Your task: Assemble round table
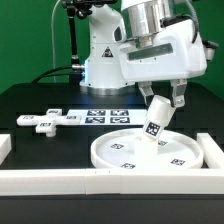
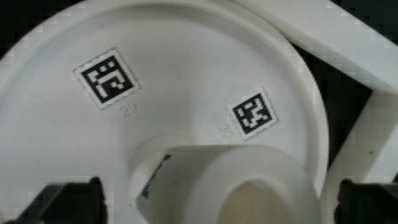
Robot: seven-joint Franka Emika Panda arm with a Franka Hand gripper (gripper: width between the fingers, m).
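Observation:
The large rimmed round disc [image 1: 125, 152] lies flat at the front of the black table. The short cylinder leg [image 1: 155, 122] rests on it with its lower end near the disc's middle, leaning towards the exterior view's right. My gripper [image 1: 165, 102] hangs just above the leg's upper end, open, with a finger on each side. In the wrist view the leg's hollow end [image 2: 222, 190] sits between the dark fingers [image 2: 71, 203] with a gap on both sides, and the tagged disc [image 2: 160, 80] lies beyond. The cross-shaped foot piece [image 1: 45, 121] lies apart at the exterior view's left.
The marker board [image 1: 105, 117] lies flat behind the disc. A white border wall [image 1: 90, 180] runs along the table's front and turns up the exterior view's right side [image 1: 212, 152]. The robot's base [image 1: 100, 60] stands at the back.

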